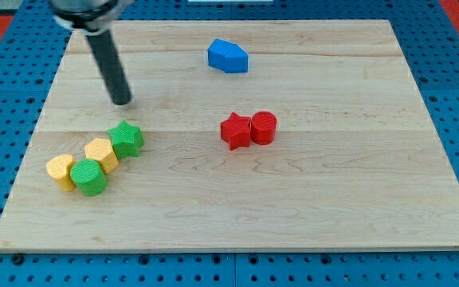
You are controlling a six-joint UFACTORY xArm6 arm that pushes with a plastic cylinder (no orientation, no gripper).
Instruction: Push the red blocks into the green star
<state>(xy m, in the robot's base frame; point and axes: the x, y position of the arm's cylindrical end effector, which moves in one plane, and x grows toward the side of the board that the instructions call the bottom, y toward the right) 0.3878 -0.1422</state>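
Jaws are not part of this rig, so nothing spreads or pinches; my arm ends in a straight dark rod, and my tip [123, 102] rests on the pale wooden board [293, 207], free of every block.

Taking the green star-shaped block [126, 138] as my landmark and working from the view's bottom upward: nearest the bottom edge sits a green cylinder block [90, 177], below and to the left of the star. Touching that cylinder on its left is a yellow heart-shaped block [60, 171]. Between the green cylinder and the star lies a yellow hexagonal block [100, 153], its upper right side pressed against the star, so the four form a slanting chain running down-left from the star.

The star itself stands toward the board's left side. Well apart from it, off to the view's right and at about the same height, are the two red blocks: a red star-shaped block [235, 130] closer to the green star, and a red cylinder block [264, 127] touching it on the far side.

My tip is just above the green star, near it but not touching, with the rod leaning up toward the view's top left.

Farthest back, up and to the right of the green star, two blue angular blocks sit touching each other.
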